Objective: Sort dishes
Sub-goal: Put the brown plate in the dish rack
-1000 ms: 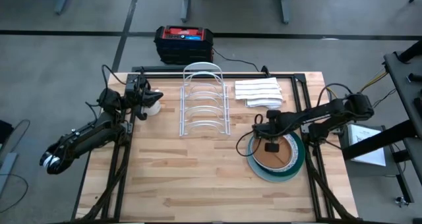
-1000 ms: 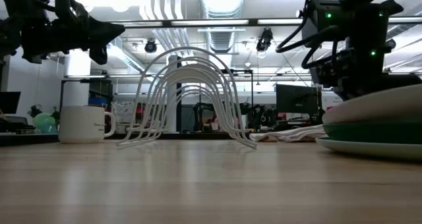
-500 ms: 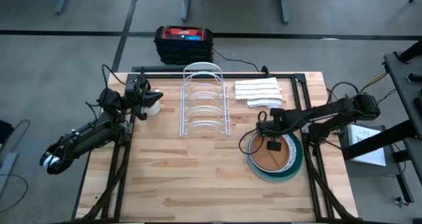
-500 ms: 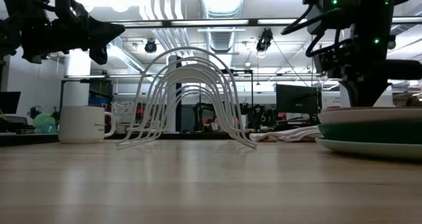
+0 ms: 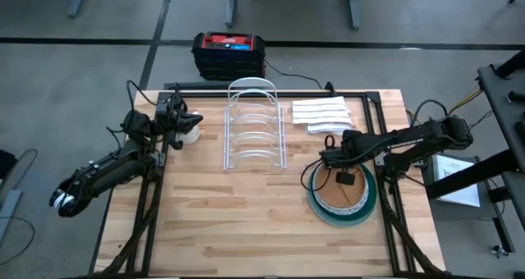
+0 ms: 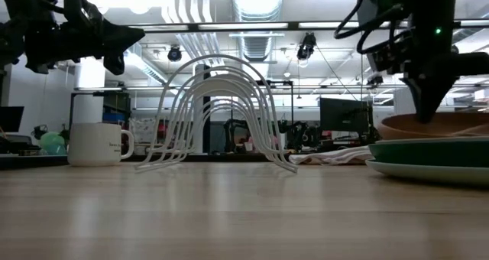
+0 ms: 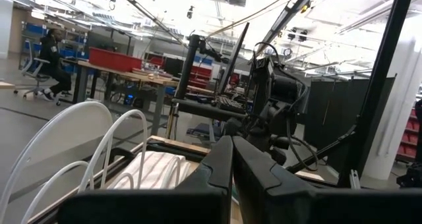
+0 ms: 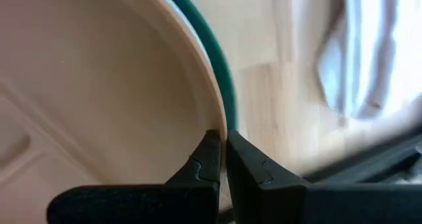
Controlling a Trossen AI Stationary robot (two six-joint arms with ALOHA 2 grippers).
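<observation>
1. Presently the right end effector (image 8: 221,140) is clenched on the rim of the tan-brown plate (image 5: 340,194), which tops the stack on the dark green plate (image 6: 428,154) at the counter's (image 5: 246,221) right side.
2. Left end effector (image 7: 231,159), clenched and holding nothing, hangs above the mug (image 6: 98,144) beside the wire dish rack (image 5: 254,131).

left arm: parked at table's left edge, left gripper (image 5: 193,120) closed
right arm: stretched inward, right gripper (image 8: 221,140) pinched closed, pointing down
</observation>
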